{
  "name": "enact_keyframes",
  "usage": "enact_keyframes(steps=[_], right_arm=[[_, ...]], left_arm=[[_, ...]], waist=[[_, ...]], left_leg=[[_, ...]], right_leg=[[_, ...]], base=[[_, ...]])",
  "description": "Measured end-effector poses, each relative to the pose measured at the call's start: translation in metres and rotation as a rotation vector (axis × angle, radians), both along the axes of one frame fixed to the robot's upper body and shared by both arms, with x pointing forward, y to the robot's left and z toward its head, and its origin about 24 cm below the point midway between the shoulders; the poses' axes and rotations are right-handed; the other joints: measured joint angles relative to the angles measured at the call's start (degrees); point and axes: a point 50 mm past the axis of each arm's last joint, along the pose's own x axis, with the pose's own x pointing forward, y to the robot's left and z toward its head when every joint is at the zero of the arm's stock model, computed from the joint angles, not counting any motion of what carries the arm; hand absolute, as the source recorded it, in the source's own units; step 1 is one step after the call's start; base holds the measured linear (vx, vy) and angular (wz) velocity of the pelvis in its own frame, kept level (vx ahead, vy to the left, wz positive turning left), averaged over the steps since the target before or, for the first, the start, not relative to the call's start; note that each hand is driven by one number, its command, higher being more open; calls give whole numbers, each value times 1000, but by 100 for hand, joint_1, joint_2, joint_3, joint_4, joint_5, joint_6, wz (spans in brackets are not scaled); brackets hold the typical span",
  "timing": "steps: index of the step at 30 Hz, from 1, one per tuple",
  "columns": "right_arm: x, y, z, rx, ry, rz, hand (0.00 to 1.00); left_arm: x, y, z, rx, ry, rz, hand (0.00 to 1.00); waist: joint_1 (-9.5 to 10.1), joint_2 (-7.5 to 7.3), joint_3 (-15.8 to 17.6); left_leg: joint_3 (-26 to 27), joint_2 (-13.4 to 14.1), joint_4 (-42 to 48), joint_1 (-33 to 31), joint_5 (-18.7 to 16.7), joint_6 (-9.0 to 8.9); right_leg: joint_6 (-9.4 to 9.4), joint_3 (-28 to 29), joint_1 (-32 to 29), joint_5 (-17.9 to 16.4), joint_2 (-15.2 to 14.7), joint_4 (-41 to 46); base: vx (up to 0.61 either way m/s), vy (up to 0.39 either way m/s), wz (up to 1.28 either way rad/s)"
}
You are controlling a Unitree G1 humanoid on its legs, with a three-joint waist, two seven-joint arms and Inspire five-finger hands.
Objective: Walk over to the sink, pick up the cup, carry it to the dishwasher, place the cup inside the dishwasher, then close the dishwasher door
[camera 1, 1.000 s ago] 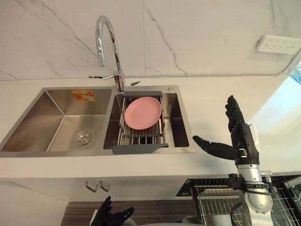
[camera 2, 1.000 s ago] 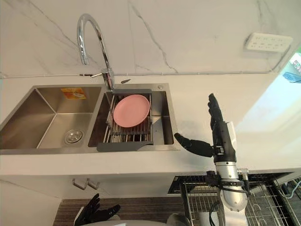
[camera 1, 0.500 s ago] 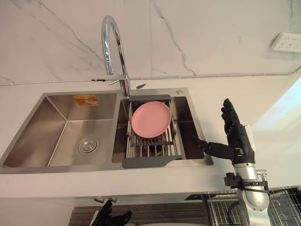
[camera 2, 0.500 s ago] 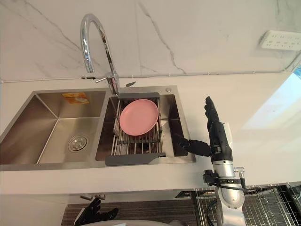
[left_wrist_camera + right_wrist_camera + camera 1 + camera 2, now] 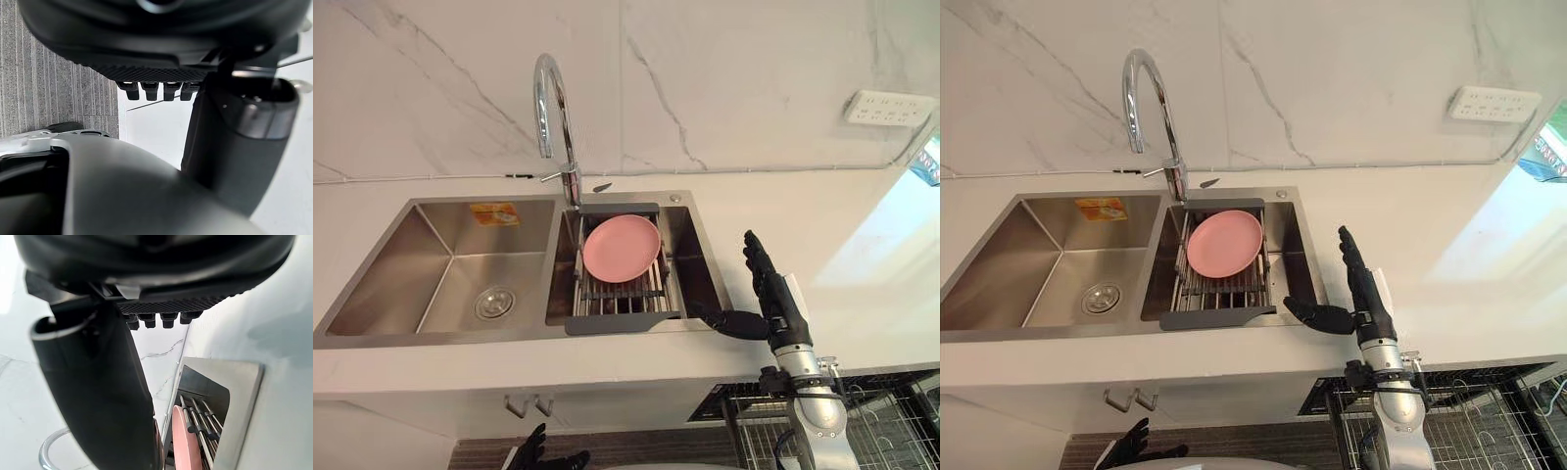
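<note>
Right robot hand (image 5: 771, 302) beside sink (image 5: 450, 235)

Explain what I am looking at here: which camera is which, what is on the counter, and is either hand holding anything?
The machine is a humanoid with two arms ending in dark fingered hands. The two wide pictures come from its head, looking down. The two close ones come from cameras on its wrists, each looking along its own hand. Below the head lies a steel double sink with a curved faucet. In its right basin a pink plate lies on a wire rack. The right hand hovers open above the white counter, beside the sink's right edge, holding nothing. The left hand hangs low, open and empty, over the floor. A dishwasher rack shows under the counter on the right.
</note>
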Motion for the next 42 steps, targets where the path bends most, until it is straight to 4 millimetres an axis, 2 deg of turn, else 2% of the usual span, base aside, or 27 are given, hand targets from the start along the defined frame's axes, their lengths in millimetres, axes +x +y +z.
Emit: enact_keyframes(steps=[6, 13, 18, 27, 35, 42], right_arm=[[13, 1, 11, -65, -54, -13, 100], [23, 5, 19, -215, -74, 34, 100], [39, 1, 27, -343, -89, 70, 100], [58, 11, 26, -510, -72, 160, 100], [74, 22, 23, -636, -52, 238, 100], [88, 22, 19, -748, -8, 257, 100]], left_arm=[[-3, 1, -4, -21, 48, 54, 100], [-4, 3, -4, -28, 55, 102, 100], [-4, 4, -5, -32, 58, 119, 100], [3, 8, -1, -23, 28, 128, 100], [4, 8, -1, -19, 31, 121, 100], [7, 7, 0, -20, 25, 120, 100]], waist=[[30, -24, 23], [103, -34, 32], [173, -47, 47], [335, -150, 196], [384, -146, 210], [418, -140, 241]], left_leg=[[-24, 5, -5, 108, -1, -6], [-201, -1, -32, 91, 6, -23], [-220, 4, -29, 110, 14, -26], [-290, -6, -8, 135, 16, -28], [-379, -27, -34, 108, 42, -20], [-521, -59, -35, 51, 69, -20]], right_leg=[[6, -81, 133, -4, -11, 0], [16, -310, 281, -8, -25, -92], [33, -359, 355, 7, -19, -134], [37, -459, 435, 9, -25, -149], [38, -546, 471, 9, -34, -184], [38, -691, 503, 9, -34, -213]], base=[[-74, -13, 3], [-30, -14, 14], [9, -3, 2], [-9, -5, 5], [-41, -9, 5], [-24, -7, 11]])
